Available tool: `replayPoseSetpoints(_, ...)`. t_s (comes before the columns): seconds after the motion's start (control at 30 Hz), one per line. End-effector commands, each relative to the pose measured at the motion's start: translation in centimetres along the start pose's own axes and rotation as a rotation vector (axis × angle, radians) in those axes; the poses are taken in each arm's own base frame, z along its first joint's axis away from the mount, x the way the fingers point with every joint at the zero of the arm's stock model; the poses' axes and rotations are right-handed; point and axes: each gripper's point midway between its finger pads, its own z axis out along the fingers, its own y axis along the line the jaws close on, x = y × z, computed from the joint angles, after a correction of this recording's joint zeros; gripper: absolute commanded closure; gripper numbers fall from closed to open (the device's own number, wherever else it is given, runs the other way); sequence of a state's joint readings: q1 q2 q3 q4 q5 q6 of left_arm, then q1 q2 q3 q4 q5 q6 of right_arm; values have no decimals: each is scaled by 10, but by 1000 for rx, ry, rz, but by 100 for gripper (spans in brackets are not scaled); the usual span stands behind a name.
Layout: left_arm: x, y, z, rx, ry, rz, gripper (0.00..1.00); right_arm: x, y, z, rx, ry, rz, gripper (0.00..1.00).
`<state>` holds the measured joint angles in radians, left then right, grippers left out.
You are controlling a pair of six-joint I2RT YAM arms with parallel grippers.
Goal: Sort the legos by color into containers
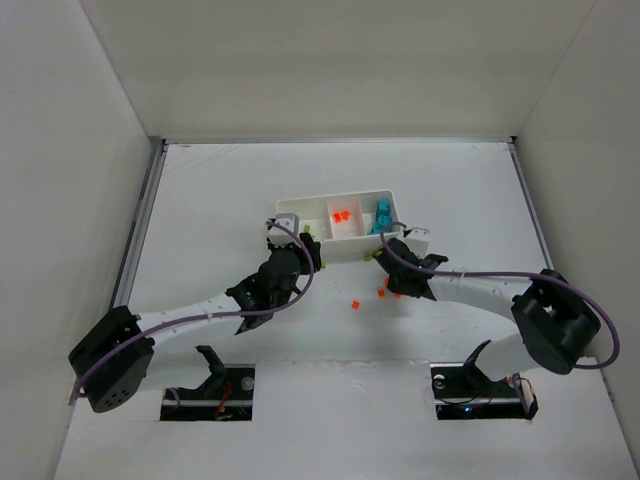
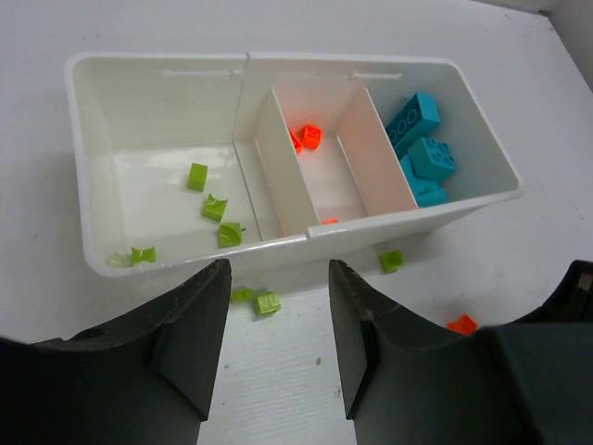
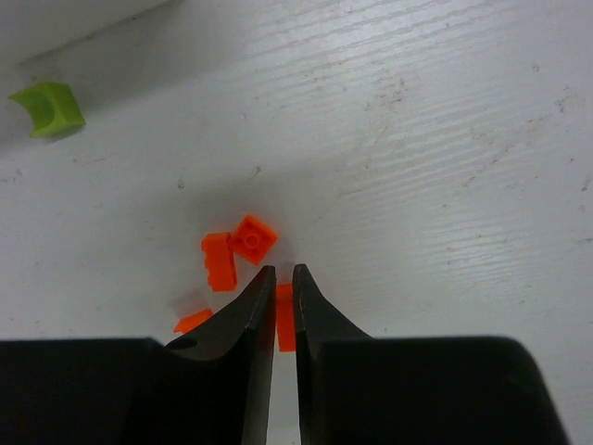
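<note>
The white worktop (image 1: 220, 190) carries a three-compartment tray (image 1: 330, 197). Loose lime-green bricks (image 2: 267, 302) lie just beside its near wall; orange-red bricks (image 3: 252, 239) lie nearer, right of centre.

No lettering, label, brand or number can be read on the white tray (image 2: 120, 102), the legos (image 2: 414, 116) or the table (image 1: 220, 190).

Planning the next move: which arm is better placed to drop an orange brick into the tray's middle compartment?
Right: the right pincer is shut on an orange brick near the tray; the left pincer is open, empty, facing green bricks.
</note>
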<state>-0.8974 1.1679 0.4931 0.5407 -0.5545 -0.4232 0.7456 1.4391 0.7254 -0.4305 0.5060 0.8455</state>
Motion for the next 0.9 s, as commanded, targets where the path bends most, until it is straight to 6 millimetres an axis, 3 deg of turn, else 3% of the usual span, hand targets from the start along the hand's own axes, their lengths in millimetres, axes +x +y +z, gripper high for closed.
replayPoseSetpoints(0.0, -1, -6, -8, 19, -22, 38, 57, -1, 10, -7, -14, -2, -3, 85)
replayPoseSetpoints(0.1, 10, -12, -16, 47, -4, 59, 57, -4, 8, -14, -21, -34, 8, 84)
replayPoseSetpoints(0.13, 13, -12, -18, 47, -2, 65, 57, -6, 5, -17, -19, -46, 16, 79)
replayPoseSetpoints(0.2, 16, -9, -19, 36, -5, 71, 57, -5, -3, -22, -14, -62, 42, 59)
replayPoseSetpoints(0.3, 20, -6, -17, 29, -4, 74, 57, 0, -6, -27, -33, -57, 58, 53)
replayPoseSetpoints(0.53, 21, -6, -16, 36, -9, 75, 57, 13, 3, -25, -55, -23, 64, 54)
replayPoseSetpoints(0.7, 19, -3, -17, 37, -16, 68, 57, 18, 9, -12, -32, -5, 59, 60)
replayPoseSetpoints(0.87, 21, -8, -18, 48, -9, 75, 58, 20, 10, -7, 2, -21, 39, 77)
